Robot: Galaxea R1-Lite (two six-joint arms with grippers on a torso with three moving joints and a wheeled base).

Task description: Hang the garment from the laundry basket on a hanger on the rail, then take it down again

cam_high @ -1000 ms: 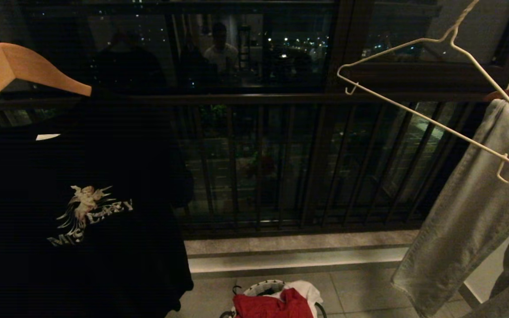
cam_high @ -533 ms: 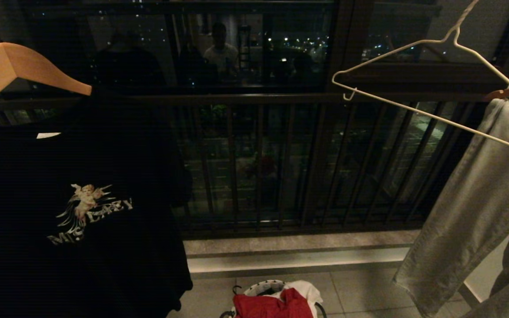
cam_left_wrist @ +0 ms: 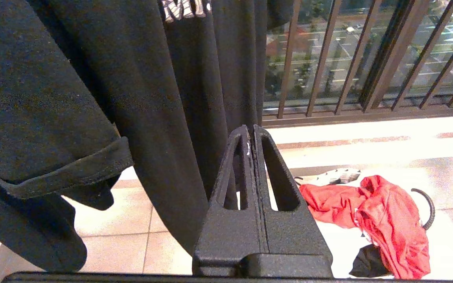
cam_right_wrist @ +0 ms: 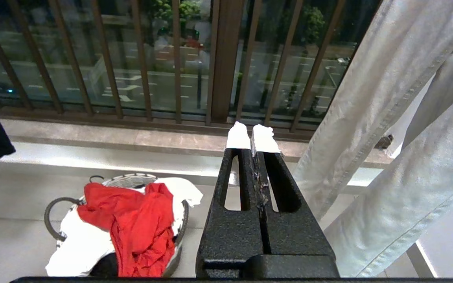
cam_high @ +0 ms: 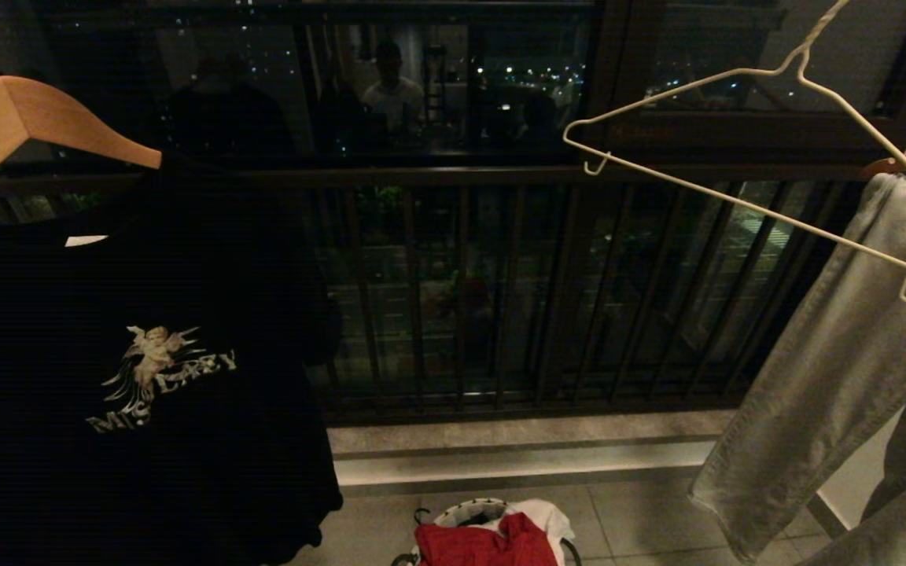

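The red T-shirt [cam_right_wrist: 132, 224] lay crumpled atop the laundry basket [cam_right_wrist: 55, 220] — beside a white T-shirt [cam_right_wrist: 73, 243]. Above the basket, both pincers — left [cam_left_wrist: 251, 131], right [cam_right_wrist: 252, 131] — were pressed together, holding nothing. The wire hanger [cam_high: 744, 141] hung tilted high above it.

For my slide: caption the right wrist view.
Shut right gripper above the laundry basket holding the red T-shirt.

Colours and patterns on record.
Garment [cam_right_wrist: 132, 224]: red. White T-shirt [cam_right_wrist: 77, 243] beneath it. Laundry basket [cam_right_wrist: 126, 180]: black-and-white patterned rim, black loop handles. Hanger [cam_high: 744, 149]: cream-white wire. Wooden hanger [cam_high: 20, 130]: tan. Black T-shirt [cam_high: 130, 377]: pale angel print. Trousers [cam_right_wrist: 399, 129]: pale grey. Left gripper [cam_left_wrist: 250, 135]: black; right gripper [cam_right_wrist: 253, 135]: black, white-taped fingertips [cam_right_wrist: 237, 138]. Railing [cam_right_wrist: 222, 59]: dark brown.
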